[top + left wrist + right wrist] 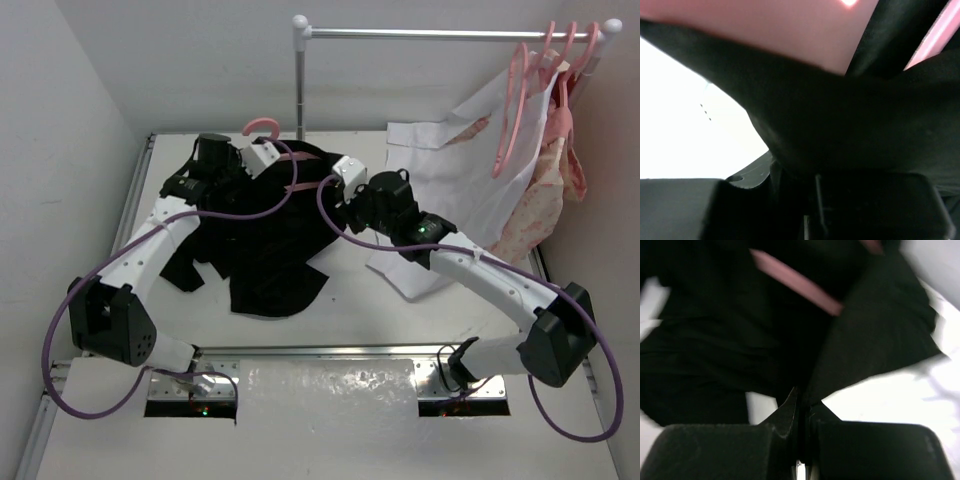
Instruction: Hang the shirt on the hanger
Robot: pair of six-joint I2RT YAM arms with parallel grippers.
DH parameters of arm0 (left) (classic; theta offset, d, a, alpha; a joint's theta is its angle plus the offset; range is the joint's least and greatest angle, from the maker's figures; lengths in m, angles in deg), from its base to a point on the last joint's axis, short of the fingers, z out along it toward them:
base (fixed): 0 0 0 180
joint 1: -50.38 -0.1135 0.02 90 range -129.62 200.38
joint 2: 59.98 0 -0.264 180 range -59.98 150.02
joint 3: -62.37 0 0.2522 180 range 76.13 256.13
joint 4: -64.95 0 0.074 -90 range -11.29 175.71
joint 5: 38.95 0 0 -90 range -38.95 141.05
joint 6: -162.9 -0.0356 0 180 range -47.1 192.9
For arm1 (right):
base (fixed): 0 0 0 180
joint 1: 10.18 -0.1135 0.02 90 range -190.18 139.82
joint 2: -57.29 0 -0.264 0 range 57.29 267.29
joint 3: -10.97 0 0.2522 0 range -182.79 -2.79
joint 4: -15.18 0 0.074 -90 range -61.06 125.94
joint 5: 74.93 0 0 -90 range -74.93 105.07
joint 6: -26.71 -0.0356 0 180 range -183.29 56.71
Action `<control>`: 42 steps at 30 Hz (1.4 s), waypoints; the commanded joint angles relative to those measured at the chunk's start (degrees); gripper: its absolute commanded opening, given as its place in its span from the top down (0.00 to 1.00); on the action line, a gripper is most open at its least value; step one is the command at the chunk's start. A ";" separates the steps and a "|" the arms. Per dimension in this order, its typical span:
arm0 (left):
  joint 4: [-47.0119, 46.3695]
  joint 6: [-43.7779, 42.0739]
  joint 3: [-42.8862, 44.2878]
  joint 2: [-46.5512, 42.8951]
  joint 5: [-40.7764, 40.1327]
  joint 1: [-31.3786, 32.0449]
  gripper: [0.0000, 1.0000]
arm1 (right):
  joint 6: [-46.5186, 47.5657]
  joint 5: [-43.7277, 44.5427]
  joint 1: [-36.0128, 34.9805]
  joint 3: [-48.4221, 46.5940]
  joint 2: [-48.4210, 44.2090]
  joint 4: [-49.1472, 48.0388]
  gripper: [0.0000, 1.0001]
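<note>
The black shirt (270,250) is held up crumpled over the white table by both grippers, left of centre. A pink hanger (262,125) lies partly inside it, its hook sticking out at the far side and one arm showing across the fabric. My left gripper (262,155) is at the shirt's far edge by the hook. In the left wrist view the left gripper (790,170) is closed on black shirt fabric (850,115), with the hanger (765,30) close above. My right gripper (345,182) is at the shirt's right edge. In the right wrist view it (802,400) pinches the shirt (715,330) below the hanger arm (795,282).
A metal rack pole (300,80) stands behind the shirt, its rail (430,34) running right. A white shirt (450,170), a pink floral garment (545,200) and several pink hangers (515,100) hang at the right. Walls close in on the left and right.
</note>
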 commanded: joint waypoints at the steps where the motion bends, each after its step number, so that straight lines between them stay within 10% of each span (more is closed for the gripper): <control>1: -5.54 6.67 4.57 1.51 0.91 0.08 1.00 | -0.48 -8.67 -3.79 -3.61 1.31 -2.99 1.00; 8: -2.37 4.13 3.51 0.82 12.52 2.01 1.00 | -2.16 -16.42 -4.76 -9.42 8.26 -2.56 0.95; 11: -1.58 1.40 1.94 -1.20 15.09 1.84 1.00 | 1.88 -15.64 -3.89 -8.37 6.78 -0.54 0.46; 15: 2.37 -2.55 1.75 -2.18 20.09 1.93 1.00 | 10.05 -15.63 -3.71 -8.27 -1.13 5.51 0.30; 19: 5.62 -7.02 2.11 -2.17 26.85 1.84 1.00 | 14.19 -16.33 -3.71 -10.47 -8.15 9.66 0.42; 23: 8.17 -10.11 1.93 -2.18 31.52 1.93 1.00 | 14.80 -13.53 -3.54 -13.46 -9.23 12.02 0.92; 29: 9.41 -10.29 3.25 -2.18 34.87 1.93 1.00 | 17.36 -20.36 -3.01 -23.21 0.52 21.00 0.90; 42: 14.06 -11.17 5.62 -1.91 37.06 1.93 1.00 | 9.99 -30.50 2.26 -19.45 5.98 8.20 0.74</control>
